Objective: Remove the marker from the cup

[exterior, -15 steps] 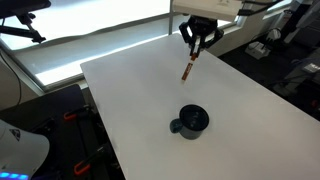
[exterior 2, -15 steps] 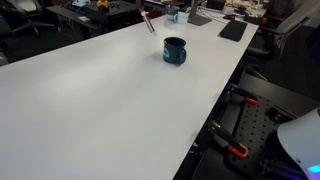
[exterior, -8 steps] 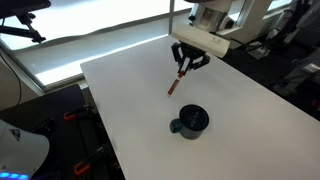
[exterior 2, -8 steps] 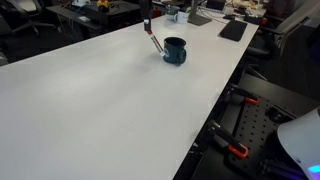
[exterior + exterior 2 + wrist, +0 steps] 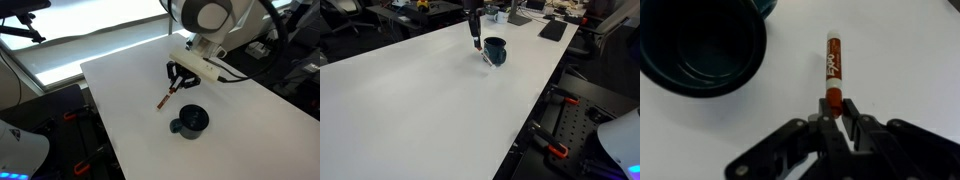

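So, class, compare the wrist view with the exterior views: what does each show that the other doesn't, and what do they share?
Only the wrist view: the Expo lettering on the marker, clear enough to read. Only in an exterior view: the robot arm overhead and the whole white table. Shared: the end effector is shut on one end of the marker, which is outside the cup and beside it.

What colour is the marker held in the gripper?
The marker is red-orange with white lettering along its barrel. It shows best in the wrist view.
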